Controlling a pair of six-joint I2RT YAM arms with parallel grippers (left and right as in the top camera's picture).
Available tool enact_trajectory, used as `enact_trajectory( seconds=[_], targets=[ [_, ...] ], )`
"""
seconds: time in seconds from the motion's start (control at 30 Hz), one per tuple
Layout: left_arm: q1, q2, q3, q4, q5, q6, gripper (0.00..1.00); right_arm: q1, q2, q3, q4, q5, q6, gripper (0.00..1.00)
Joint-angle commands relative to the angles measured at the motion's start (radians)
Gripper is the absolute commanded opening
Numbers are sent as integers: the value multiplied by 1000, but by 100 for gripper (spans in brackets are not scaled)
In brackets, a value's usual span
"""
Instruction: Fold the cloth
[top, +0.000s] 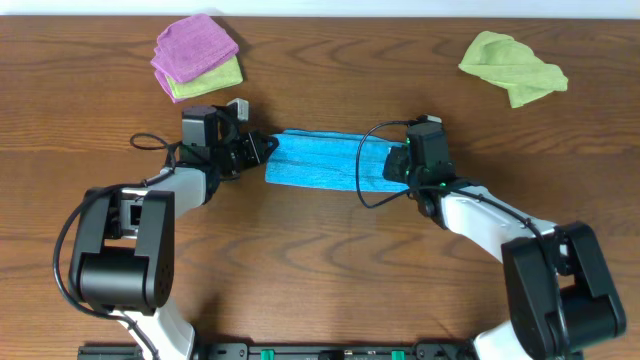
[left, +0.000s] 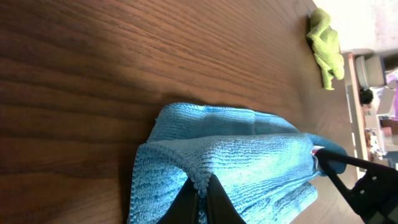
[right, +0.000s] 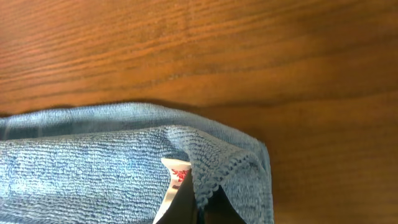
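**Overhead view, left to right.** At the far left of the wooden surface (top: 320, 270) lay a folded purple cloth (top: 195, 45). It was stacked on a light green cloth (top: 215, 80), whose edge showed along its near side. Below and to the right of this pile, the left end effector (top: 262, 148) pointed rightward, its fingers drawn together on the left end of the cloth (top: 320, 160). The cloth, bright sky-blue terry, lay at mid-surface as a long horizontal band, doubled over lengthwise and spanning the gap between the two arms. A black cable (top: 361, 172) from the right arm looped across its right part. The right end effector (top: 398, 166) was clamped on the cloth's right end, its fingers hidden from above by the wrist housing. At the far right, well apart from both arms, lay a crumpled green cloth (top: 512, 65).

**Left wrist view.** The fingers (left: 217, 205) met in a pinch at the hemmed edge where the blue layers overlapped. The other arm's dark end effector appeared at the band's far end.

**Right wrist view.** The fingers (right: 186, 210) were pinched closed over a stitched corner, just beside a white label (right: 176, 177) with red print. The lower layer rested flat on the wood.
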Motion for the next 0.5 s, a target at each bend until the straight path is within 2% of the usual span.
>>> enact_trajectory(
  seconds=[0.0, 0.23, 0.27, 0.33, 0.4, 0.43, 0.47],
  targets=[
    [2, 14, 13, 8, -80, 3, 6, -18, 34, 13, 18, 80, -27, 2],
    [1, 14, 13, 8, -122, 11, 6, -18, 56, 13, 31, 87, -27, 2],
    [1, 14, 13, 7, -127, 11, 9, -18, 56, 13, 32, 87, -31, 4],
    [1, 14, 13, 8, -129, 11, 30, -18, 56, 13, 32, 87, -34, 9],
    [2, 14, 13, 9, -129, 11, 35, -18, 56, 13, 29, 86, -34, 19],
    [4, 14, 13, 8, -129, 11, 36, -17, 54, 13, 27, 86, -34, 32],
    [5, 13, 13, 8, -129, 11, 36, -16, 52, 13, 23, 86, -34, 39]
  ],
)
